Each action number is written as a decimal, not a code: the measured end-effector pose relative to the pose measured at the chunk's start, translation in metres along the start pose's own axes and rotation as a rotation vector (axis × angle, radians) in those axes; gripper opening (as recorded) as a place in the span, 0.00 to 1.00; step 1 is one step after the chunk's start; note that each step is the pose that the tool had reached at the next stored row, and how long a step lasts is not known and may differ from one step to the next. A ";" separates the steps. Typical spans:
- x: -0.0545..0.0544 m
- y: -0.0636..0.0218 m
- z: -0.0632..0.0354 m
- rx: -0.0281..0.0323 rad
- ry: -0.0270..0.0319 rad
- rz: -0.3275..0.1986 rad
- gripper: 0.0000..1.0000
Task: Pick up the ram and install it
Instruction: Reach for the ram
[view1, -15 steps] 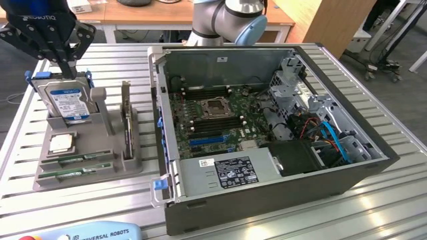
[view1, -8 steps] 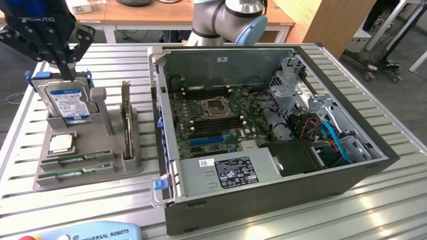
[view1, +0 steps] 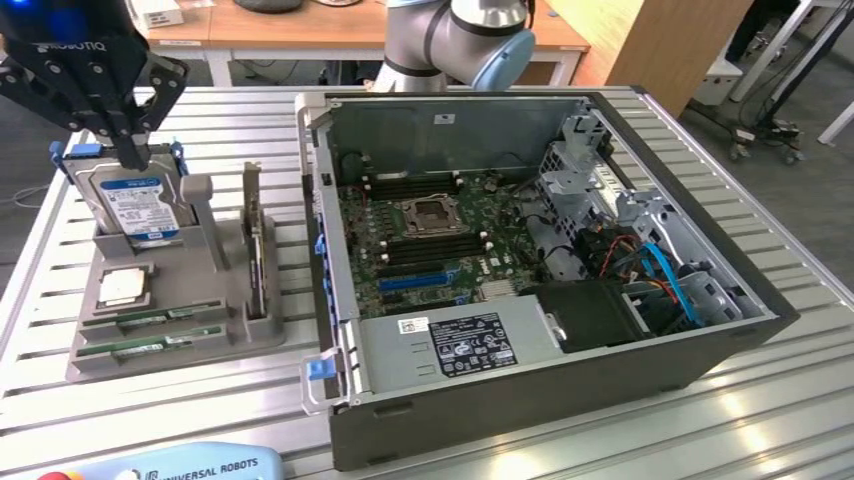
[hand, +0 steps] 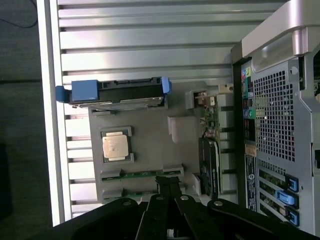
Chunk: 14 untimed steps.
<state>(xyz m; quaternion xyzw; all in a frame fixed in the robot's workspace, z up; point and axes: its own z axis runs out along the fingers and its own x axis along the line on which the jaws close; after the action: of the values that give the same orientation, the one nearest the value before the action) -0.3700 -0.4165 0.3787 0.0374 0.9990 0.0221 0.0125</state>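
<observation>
Clear air over ram (view1: 150, 323); upright hdd (view1: 138, 200) near, tall card (view1: 252, 235) + PC case (view1: 561, 395) on exterior view's right.

1. A robotics lab or test workshop: the work sits on a slatted aluminium table (view1: 747, 400).
2. Beside the gripper (view1: 134, 158) lies an open computer case (view1: 534, 410), its motherboard (view1: 427, 235) bare.
3. Beneath the gripper is a grey parts fixture (view1: 200, 210), with a teach pendant (view1: 200, 465) further off.
4. Behind the gripper are wooden desks (view1: 307, 30).

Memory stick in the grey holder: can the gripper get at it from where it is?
Probably yes. The memory stick lies uncovered in a slot of the holder, with nothing on top of it. The gripper hangs shut, well above the holder, and the space between them looks open.
</observation>
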 end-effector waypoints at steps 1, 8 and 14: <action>0.000 -0.0015 -0.0001 0.0000 0.0000 0.000 0.10; -0.001 -0.0113 -0.0004 0.0000 -0.0001 0.000 0.10; -0.001 -0.0178 -0.0007 0.0000 0.0000 0.000 0.10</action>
<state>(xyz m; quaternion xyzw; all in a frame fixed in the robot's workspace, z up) -0.3703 -0.4343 0.3786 0.0374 0.9990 0.0221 0.0125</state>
